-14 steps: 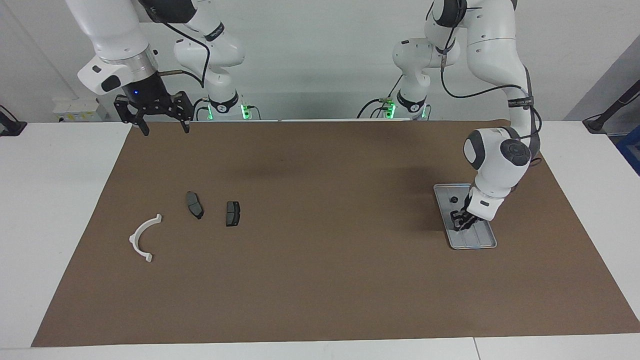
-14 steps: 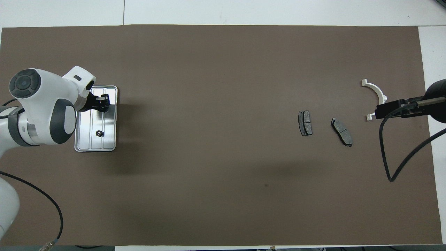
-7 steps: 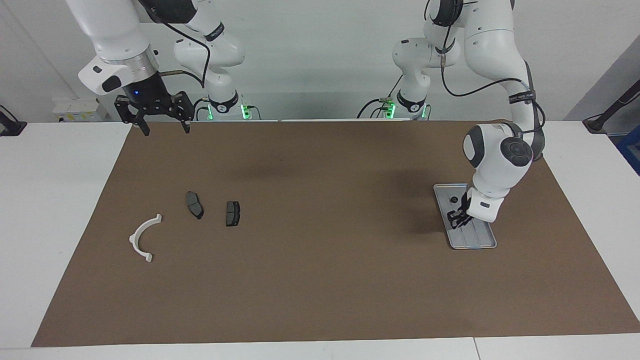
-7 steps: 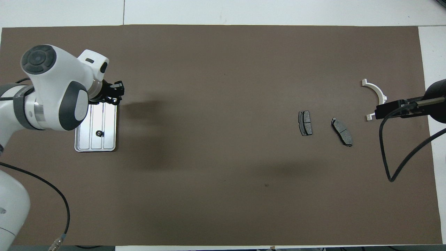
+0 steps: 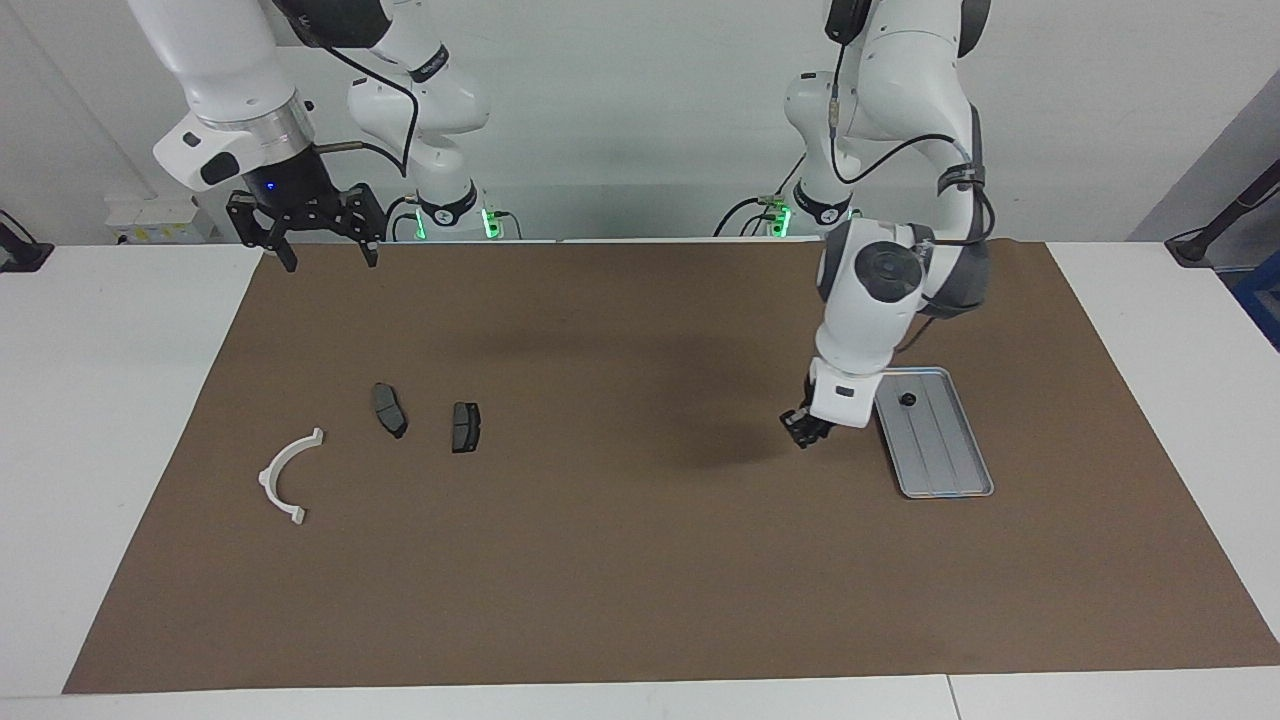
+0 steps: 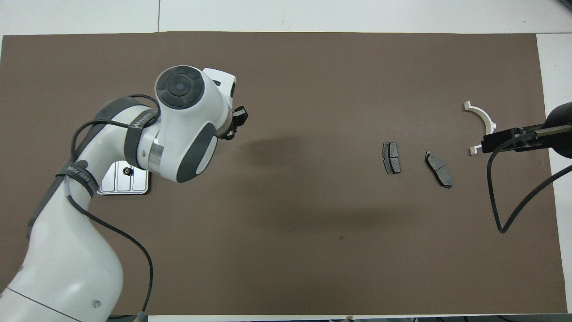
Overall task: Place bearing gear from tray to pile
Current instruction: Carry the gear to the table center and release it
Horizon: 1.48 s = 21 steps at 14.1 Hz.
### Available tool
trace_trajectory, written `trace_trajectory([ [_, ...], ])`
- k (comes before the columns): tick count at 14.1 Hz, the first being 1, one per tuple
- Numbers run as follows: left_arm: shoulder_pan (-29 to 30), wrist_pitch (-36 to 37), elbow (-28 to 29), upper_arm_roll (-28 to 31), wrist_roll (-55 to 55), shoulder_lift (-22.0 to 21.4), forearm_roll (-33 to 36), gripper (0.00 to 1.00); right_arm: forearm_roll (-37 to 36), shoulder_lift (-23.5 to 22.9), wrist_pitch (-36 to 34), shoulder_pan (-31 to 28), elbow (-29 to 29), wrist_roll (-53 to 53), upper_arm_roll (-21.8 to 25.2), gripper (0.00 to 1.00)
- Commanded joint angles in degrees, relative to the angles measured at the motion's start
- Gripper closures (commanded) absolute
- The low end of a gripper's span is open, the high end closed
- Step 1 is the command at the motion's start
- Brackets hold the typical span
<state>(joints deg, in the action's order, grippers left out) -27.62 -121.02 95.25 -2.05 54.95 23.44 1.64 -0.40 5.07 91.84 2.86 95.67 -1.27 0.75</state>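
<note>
Brown matting (image 5: 620, 560) covers the white table in the facing view, with both arm bases along the top edge. At centre right the left gripper (image 5: 803, 428) now hangs over bare mat just beside the tray (image 5: 950, 475), where a second ago it was down inside it. Its fingers are clenched on a small dark part, which I take to be the gear, though it is too small to make out. One more dark part (image 5: 907, 399) sits in the tray's upper end. At upper left the right gripper (image 5: 320, 255) waits with fingers spread and nothing in them, over the mat's top edge, unchanged. At centre left lies the pile: a white bracket (image 5: 287, 475) and two pads (image 5: 389, 409) (image 5: 465, 426).

From overhead, the mat fills the frame. The left arm has swung toward the centre; the left gripper (image 6: 237, 123) shows at upper left-centre, clear of the tray (image 6: 138, 188), which is now mostly hidden under the arm at lower left. The remaining part (image 6: 129, 170) peeps out there. The bracket (image 6: 482, 118) and pads (image 6: 391, 158) (image 6: 439, 169) lie at centre right, well apart from the gripper.

My reading: pickup is done and the carry toward the pile is well under way.
</note>
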Motion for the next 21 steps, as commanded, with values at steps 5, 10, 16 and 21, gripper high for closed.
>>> trace_trajectory([
  [5,-7.01,-6.86,-2.27,0.99,9.30,6.35,-0.24,0.93,1.28,1.61,0.44,-0.67,1.89,0.74,-0.13,0.00],
  [10,-7.10,-6.78,-0.69,1.08,9.30,7.76,0.21,0.92,1.37,1.69,0.44,-0.49,1.97,0.57,-0.13,0.00],
  [16,-6.84,-4.25,1.08,1.34,9.04,7.06,1.17,0.00,1.37,1.69,0.35,-0.23,1.89,0.56,-0.13,0.00],
  [21,3.68,5.86,4.75,1.26,-5.24,-3.03,1.26,0.00,1.28,1.78,0.00,-0.05,1.89,1.18,-0.13,0.00],
])
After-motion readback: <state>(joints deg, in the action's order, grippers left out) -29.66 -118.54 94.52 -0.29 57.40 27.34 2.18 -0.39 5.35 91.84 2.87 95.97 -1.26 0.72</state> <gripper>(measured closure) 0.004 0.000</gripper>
